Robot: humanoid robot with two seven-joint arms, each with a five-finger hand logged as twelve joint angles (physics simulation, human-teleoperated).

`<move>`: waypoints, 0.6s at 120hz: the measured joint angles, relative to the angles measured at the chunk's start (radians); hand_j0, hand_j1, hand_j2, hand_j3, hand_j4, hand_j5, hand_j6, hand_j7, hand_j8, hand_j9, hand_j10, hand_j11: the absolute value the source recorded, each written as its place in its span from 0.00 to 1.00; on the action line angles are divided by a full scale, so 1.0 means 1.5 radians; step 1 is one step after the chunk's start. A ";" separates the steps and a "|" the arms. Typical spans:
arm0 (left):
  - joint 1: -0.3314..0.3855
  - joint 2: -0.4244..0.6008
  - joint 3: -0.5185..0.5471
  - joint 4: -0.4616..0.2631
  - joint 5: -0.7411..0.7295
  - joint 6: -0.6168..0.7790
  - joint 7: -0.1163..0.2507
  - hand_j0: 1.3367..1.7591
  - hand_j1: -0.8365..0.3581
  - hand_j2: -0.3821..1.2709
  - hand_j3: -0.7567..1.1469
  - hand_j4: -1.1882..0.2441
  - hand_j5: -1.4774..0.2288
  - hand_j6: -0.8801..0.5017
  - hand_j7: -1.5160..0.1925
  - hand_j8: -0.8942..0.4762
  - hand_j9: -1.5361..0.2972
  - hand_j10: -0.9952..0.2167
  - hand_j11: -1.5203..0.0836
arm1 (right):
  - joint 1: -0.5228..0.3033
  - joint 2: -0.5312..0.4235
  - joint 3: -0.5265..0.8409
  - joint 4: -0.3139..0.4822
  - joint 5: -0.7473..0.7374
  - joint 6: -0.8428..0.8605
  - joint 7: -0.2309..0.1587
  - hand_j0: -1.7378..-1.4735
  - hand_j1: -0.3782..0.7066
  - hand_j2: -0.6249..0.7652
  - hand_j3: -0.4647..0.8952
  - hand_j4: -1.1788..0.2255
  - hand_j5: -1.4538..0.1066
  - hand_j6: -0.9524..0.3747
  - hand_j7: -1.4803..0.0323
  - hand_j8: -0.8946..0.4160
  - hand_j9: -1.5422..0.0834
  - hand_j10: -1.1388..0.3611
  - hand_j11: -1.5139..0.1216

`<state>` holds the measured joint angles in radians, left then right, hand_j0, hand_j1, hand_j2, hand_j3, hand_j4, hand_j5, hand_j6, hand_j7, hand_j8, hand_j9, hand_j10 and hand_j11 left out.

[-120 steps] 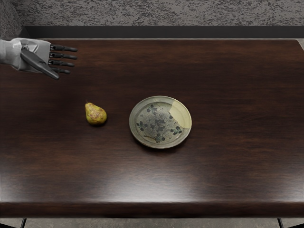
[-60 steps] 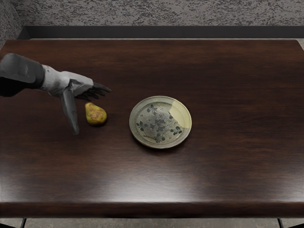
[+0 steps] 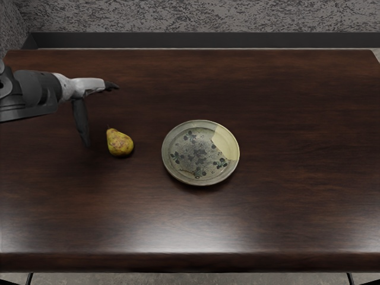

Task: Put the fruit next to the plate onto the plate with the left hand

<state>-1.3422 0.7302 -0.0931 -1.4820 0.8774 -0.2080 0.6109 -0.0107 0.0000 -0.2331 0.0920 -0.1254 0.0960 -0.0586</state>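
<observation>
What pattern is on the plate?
Olive-grey plate with dark floral blotches, plus a plain cream wedge at its far right edge; only the head view shows it.

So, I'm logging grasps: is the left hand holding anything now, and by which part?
Nothing is held. The left hand is open, apart from the pear, which lies on the table left of the plate.

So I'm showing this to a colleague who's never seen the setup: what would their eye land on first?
Probably the patterned plate at the middle of the dark table, empty, with a pale patch at its rim. Next the yellow pear lying just left of it, not touching. Then the left hand at upper left, open and empty, thumb pointing down beside the pear.
</observation>
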 joint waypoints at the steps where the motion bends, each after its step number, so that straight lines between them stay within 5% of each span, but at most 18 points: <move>1: -0.001 0.000 0.001 -0.002 0.000 0.000 0.000 0.76 0.97 0.23 0.40 0.81 0.85 0.62 0.87 0.63 0.82 0.80 0.93 | 0.000 0.000 0.000 0.000 0.000 0.000 0.000 0.30 0.04 0.45 0.34 0.83 0.92 0.71 0.96 0.67 0.94 0.75 0.91; 17: -0.038 0.032 0.015 -0.052 -0.001 -0.015 0.000 0.76 0.97 0.23 0.40 0.81 0.85 0.62 0.87 0.63 0.82 0.80 0.93 | 0.000 0.000 0.000 0.000 0.000 0.000 0.000 0.30 0.04 0.45 0.34 0.83 0.92 0.71 0.96 0.67 0.94 0.75 0.91; 38: -0.253 -0.025 0.200 -0.076 -0.104 -0.046 0.000 0.76 0.96 0.24 0.40 0.80 0.84 0.61 0.86 0.62 0.81 0.79 0.92 | 0.000 0.000 0.000 0.000 0.000 0.000 0.000 0.30 0.04 0.45 0.34 0.83 0.92 0.70 0.96 0.67 0.94 0.75 0.91; 56: -0.277 -0.033 0.311 -0.071 -0.216 0.012 0.000 0.76 0.95 0.24 0.40 0.80 0.83 0.60 0.85 0.62 0.81 0.78 0.91 | 0.000 0.000 0.000 0.000 0.000 0.000 0.000 0.30 0.04 0.45 0.34 0.83 0.92 0.71 0.96 0.67 0.94 0.75 0.91; 72: -0.280 -0.131 0.373 -0.052 -0.289 0.109 0.000 0.76 0.95 0.24 0.40 0.80 0.83 0.60 0.86 0.62 0.81 0.79 0.91 | 0.000 0.000 0.000 0.000 0.000 0.000 0.000 0.30 0.04 0.45 0.34 0.83 0.92 0.70 0.96 0.67 0.94 0.75 0.91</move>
<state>-1.7617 0.5341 0.4663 -1.5598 0.4443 -0.0447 0.6109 -0.0107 0.0000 -0.2331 0.0921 -0.1253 0.0961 -0.0583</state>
